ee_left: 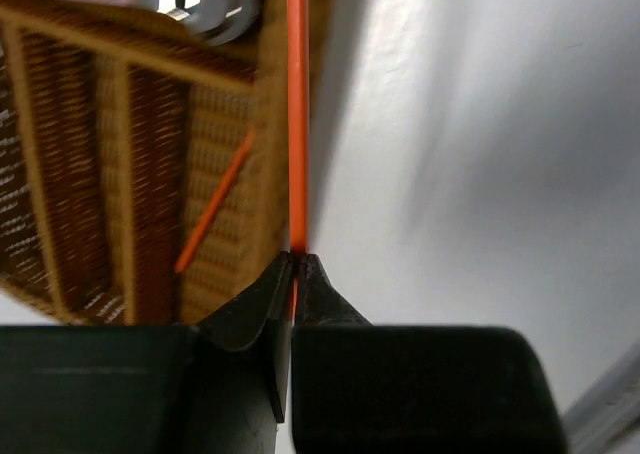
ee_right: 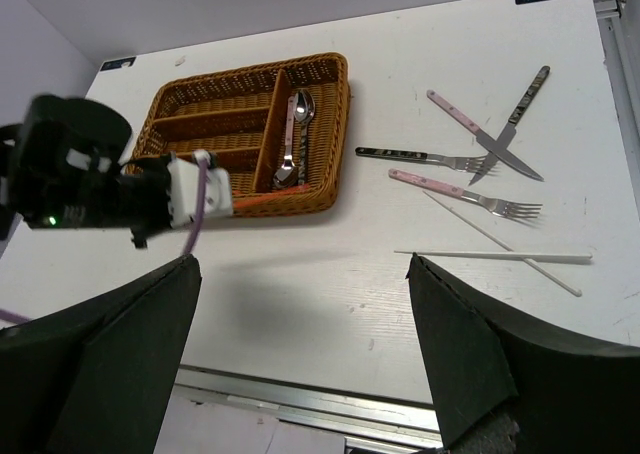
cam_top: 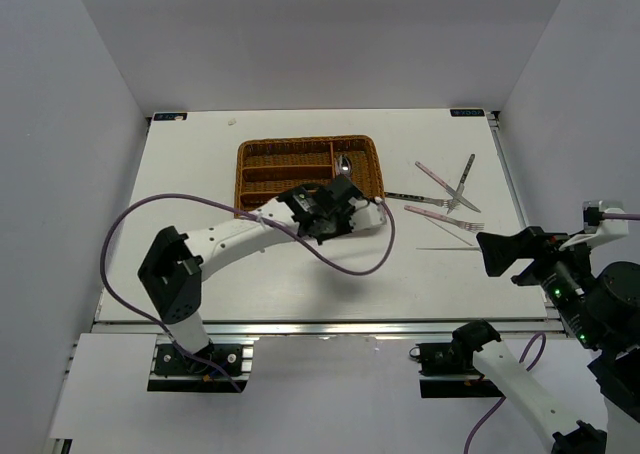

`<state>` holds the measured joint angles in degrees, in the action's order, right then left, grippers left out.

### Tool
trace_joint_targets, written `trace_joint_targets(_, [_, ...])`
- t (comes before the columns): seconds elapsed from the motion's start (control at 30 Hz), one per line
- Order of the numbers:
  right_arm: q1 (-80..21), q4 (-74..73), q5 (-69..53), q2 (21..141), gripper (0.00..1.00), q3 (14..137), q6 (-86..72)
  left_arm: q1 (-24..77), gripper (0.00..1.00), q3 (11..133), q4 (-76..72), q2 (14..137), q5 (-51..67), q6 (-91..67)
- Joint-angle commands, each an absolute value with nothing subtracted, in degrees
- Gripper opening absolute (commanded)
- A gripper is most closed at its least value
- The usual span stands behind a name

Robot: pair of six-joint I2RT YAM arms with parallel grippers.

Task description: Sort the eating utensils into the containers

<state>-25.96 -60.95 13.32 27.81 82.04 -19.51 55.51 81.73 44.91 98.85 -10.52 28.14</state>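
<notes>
While left tool point(ee_left: 297, 264) pinches red chopstick point(ee_left: 297, 124) along tray point(ee_left: 266, 174), right tool point(ee_right: 301, 260) gapes empty.

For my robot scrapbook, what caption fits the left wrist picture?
Left end effector pinches a red chopstick along the wicker tray edge.

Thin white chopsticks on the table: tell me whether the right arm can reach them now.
Probably yes: the right gripper hangs open high above the table, well away from the thin white chopsticks, but with only open air between.
</notes>
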Motion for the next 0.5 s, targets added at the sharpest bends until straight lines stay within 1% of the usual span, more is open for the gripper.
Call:
trace_joint_targets(0.0, [-25.93,-57.66,12.39,28.21,0.89,81.65,-19.42,50.03,0.00,82.62,42.90,94.57,-10.81,35.58])
trace_joint_targets(0.03, [-25.93,-57.57,12.22,28.47,0.89,81.74,-19.34,46.96,0.00,82.53,42.54,94.57,-9.51,36.73])
trace_joint_targets(0.23, [-26.02,-58.01,9.68,29.53,0.89,82.79,-18.19,37.73,0.00,81.39,39.12,95.27,-8.88,45.96])
trace_joint_targets(0.33, [-25.93,-58.01,9.14,29.79,0.89,82.88,-17.67,33.33,0.00,78.84,37.02,94.31,-6.51,50.62])
trace_joint_targets(0.47, [-25.93,-57.66,9.49,29.71,0.89,81.74,-16.96,30.77,0.00,76.65,36.12,93.52,-3.35,53.69])
